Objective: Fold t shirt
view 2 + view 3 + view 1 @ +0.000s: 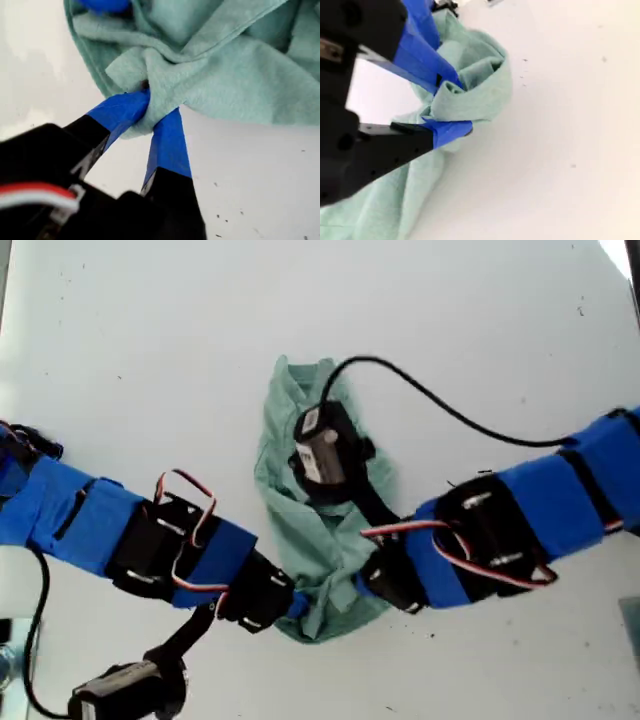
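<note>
While folded, one t shirt (pixel 318 525) fills two claws.

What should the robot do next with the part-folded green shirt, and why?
Probably carry the held end over the rest of the shirt to fold it. It lies in a long folded strip on the white table, one end lifted by both pincers. My first pincer pinches a fold of its edge and my second pincer pinches another bunched fold, so both already hold cloth. A strip can be folded shorter.

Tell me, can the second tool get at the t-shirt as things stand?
Yes, it seems so: my second tool is already closed on a bunched fold of the t-shirt, nothing between them. My first tool pinches another fold.
</note>
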`<state>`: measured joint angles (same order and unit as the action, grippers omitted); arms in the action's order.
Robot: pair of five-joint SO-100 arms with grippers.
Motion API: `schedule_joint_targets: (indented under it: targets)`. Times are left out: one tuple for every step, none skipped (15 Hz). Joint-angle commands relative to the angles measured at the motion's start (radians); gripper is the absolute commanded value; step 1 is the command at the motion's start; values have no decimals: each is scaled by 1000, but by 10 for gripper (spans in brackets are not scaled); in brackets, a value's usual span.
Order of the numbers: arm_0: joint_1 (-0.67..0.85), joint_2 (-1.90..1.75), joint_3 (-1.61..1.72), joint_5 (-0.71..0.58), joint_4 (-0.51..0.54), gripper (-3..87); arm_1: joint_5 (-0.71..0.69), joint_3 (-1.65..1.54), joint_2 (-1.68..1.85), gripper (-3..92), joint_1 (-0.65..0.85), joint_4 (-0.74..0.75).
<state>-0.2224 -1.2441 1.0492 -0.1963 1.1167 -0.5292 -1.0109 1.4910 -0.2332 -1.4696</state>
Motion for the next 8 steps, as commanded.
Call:
schedule_joint_targets:
  targets:
    - [156,-192,-48,-126,83,-2,-78,15,115,24,160,20]
    - [232,-230,-48,-192,135,-2,-103,3,120,24,230,23]
    - [310,-265,-37,-233,176,1,-147,-17,120,24,298,40]
    - [388,-282,-21,-258,207,21,-176,-55,118,23,370,78]
    - [443,-285,-18,-291,218,68,-198,-92,117,23,410,129]
    - [485,-284,-17,-302,230,125,-204,-115,115,166,439,161]
    - [517,-284,-14,-298,250,225,-225,-132,118,319,476,183]
    - [563,-308,14,-282,262,258,-225,-147,130,383,534,184]
